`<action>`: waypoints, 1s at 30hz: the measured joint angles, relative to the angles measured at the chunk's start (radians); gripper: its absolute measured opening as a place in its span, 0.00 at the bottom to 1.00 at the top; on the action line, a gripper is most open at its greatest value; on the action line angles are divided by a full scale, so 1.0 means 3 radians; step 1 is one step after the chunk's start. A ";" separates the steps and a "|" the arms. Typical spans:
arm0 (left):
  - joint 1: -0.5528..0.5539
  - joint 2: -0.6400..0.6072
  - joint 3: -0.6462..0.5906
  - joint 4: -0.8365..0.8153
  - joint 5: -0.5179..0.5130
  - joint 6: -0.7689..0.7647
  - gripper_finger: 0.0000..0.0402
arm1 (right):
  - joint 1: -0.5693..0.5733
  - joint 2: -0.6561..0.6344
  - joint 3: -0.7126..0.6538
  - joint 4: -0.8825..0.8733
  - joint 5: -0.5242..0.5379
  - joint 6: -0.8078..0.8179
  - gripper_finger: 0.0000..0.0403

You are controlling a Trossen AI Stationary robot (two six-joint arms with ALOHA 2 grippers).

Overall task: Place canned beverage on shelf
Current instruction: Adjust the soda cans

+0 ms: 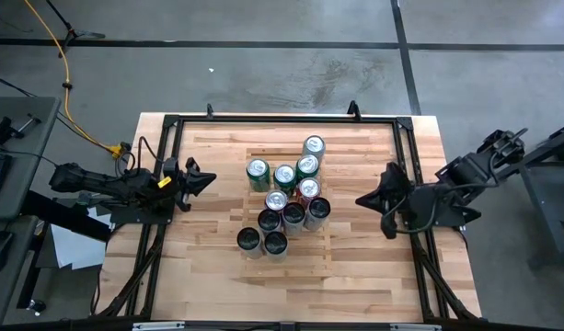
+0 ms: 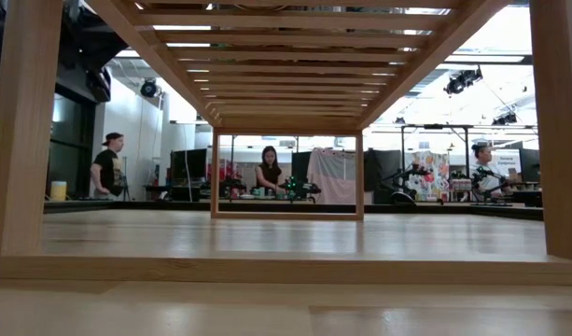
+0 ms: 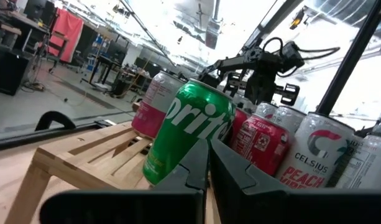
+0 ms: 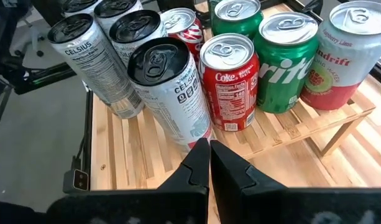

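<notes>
Several beverage cans [image 1: 284, 176] stand upright in a cluster on the slatted wooden shelf [image 1: 305, 260] at the table's middle. My left gripper [image 1: 208, 179] hovers shut to the left of the cluster, its fingers [image 3: 209, 168] pointing at a green Sprite can [image 3: 190, 127]. My right gripper [image 1: 362, 199] hangs shut to the right of the cluster and holds nothing. Its wrist view looks down on a black-topped Celsius can [image 4: 168, 87], a red Coke can [image 4: 230, 81] and a Sprite can [image 4: 286, 56]. The low view shows the shelf's slats [image 2: 286, 56] from beneath.
A black frame [image 1: 166, 124] runs around the tabletop's edges. Bare tabletop [image 1: 374, 285] lies on the near side and on both sides of the shelf. People stand in the room behind the table [image 2: 106, 163].
</notes>
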State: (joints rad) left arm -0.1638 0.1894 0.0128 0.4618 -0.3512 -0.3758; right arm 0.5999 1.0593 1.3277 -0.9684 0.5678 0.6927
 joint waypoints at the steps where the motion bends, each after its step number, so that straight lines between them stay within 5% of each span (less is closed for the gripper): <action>1: 0.0000 0.0000 0.0000 0.0004 -0.0001 -0.0039 0.02 | 0.0000 0.0008 -0.0001 0.0000 0.0000 0.0025 0.00; 9: -0.0001 0.0001 0.0000 0.0024 -0.0020 -0.0738 0.02 | -0.0055 0.0208 -0.0001 0.0003 -0.0003 0.0165 0.00; 18: 0.0000 0.0001 0.0000 0.0022 -0.0147 -0.1089 0.02 | -0.0453 0.0441 -0.0001 -0.0024 0.0004 0.1292 0.00; 25: 0.0000 0.0000 0.0000 0.0020 -0.0147 -0.1093 0.02 | -0.0588 0.0115 -0.0001 -0.1158 -0.0055 0.2169 0.00; 30: 0.0000 0.0000 0.0000 0.0020 -0.0147 -0.1085 0.02 | -0.0464 -0.0255 -0.0003 -0.1197 -0.0014 0.2571 0.00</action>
State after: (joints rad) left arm -0.1638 0.1894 0.0128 0.4679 -0.3954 -0.7015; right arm 0.4606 0.9828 1.3270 -1.3275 0.5637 1.4640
